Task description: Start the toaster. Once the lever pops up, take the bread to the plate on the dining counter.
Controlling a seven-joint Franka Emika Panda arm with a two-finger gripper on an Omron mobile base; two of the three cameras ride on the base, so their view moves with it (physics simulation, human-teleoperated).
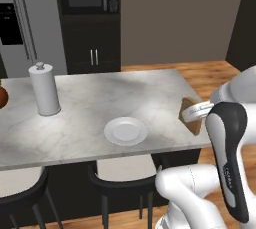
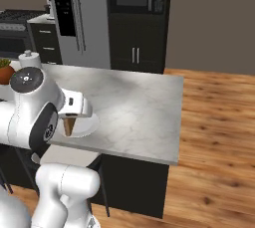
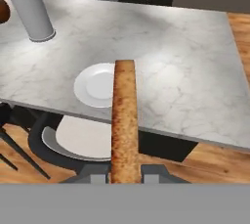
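Bread is sitting edge-on in the gripper, whose fingers are pinching its upper end. The slice is hanging off the near edge of the worktop, just short of the plate and to the plate's right. Risk, as I judge it: releasing here is likely dropping the slice onto the stool below the plate. Lowering it upright is inviting a topple off the plate's rim. The paper-towel roll is standing well beyond the plate, out of the way.
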